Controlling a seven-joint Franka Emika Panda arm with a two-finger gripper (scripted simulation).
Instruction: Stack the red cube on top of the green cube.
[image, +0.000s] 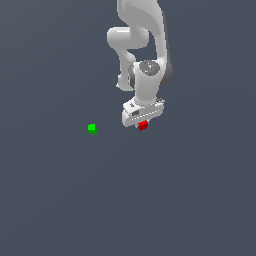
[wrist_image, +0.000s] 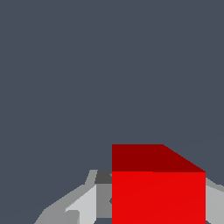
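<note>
The red cube (image: 143, 125) sits right under the white hand, between the fingers of my gripper (image: 142, 123). In the wrist view the red cube (wrist_image: 158, 197) fills the space between the two grey fingers (wrist_image: 83, 206), which press against its sides, so the gripper is shut on it. The green cube (image: 92, 128) rests alone on the grey floor, well off toward the exterior view's left of the gripper and at about the same height in the picture. It is out of the wrist view. I cannot tell whether the red cube is off the floor.
Around both cubes lies a plain dark grey floor (image: 128, 200). The white arm (image: 145, 45) reaches down from the top of the exterior view. No other objects show.
</note>
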